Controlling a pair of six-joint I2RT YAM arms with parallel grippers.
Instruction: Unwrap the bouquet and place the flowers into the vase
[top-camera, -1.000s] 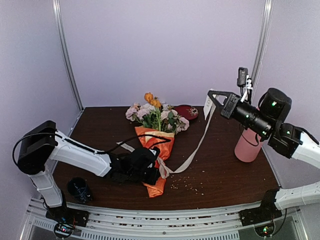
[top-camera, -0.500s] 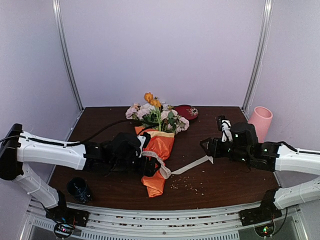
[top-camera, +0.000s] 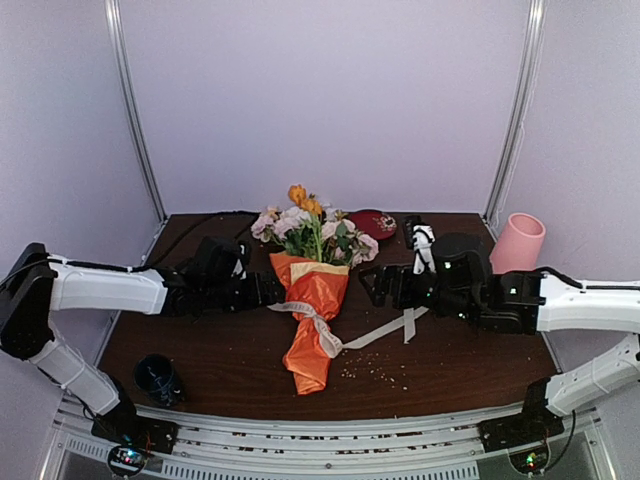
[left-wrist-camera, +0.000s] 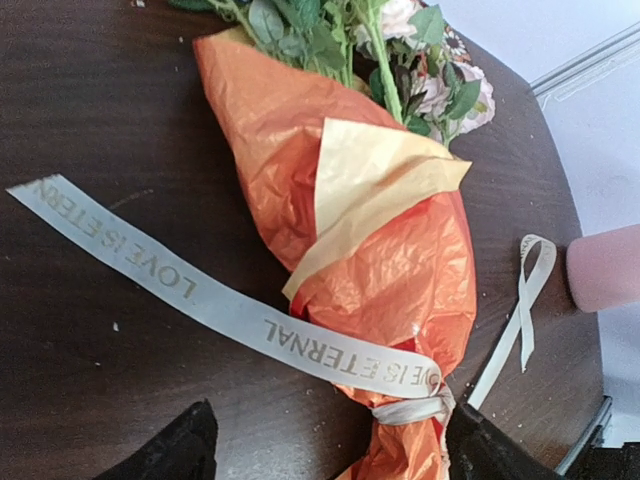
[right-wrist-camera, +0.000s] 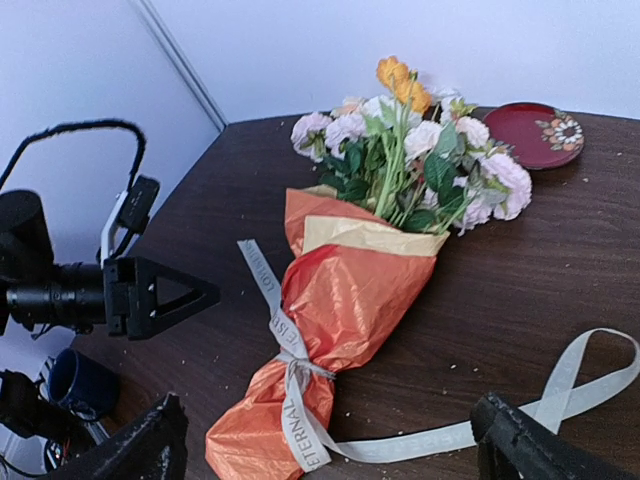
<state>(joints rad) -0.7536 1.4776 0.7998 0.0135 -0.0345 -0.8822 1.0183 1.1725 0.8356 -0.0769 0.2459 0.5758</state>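
The bouquet (top-camera: 312, 318) is lying on its side at the middle of the dark table (top-camera: 455, 372), blooms pointing away from the arms. The pink vase (top-camera: 521, 240) is standing upright well apart, at the far right. The left gripper (top-camera: 264, 291) and the right gripper (top-camera: 370, 286) are hovering on either side of the bundle, each with its jaws spread wide and holding nothing. The cream ribbon (left-wrist-camera: 230, 308) is trailing 2 loose tails across the wood, but its knot (right-wrist-camera: 293, 371) is looking not yet undone around the narrow neck of the orange paper (right-wrist-camera: 350, 290).

The bundle is looking light and soft. The crinkly paper is likely to crush and slide under a pinch rather than lift cleanly, so a ribbon tail close to the knot is seeming the surest first hold, followed by the wrap's free yellow flap. The flowers (right-wrist-camera: 415, 150) are sitting on thin stems that are likely to bend, so the gathered stems just under the leaves, not the heads, are offering the safer grip. The tall vase is appearing easy to tip.

The wrap is hiding the lower stems, and how tight the knot is cannot be told. The right arm is screening the vase's foot in the overhead view. Both wrist views are showing only slivers of their own fingers at the bottom edge.
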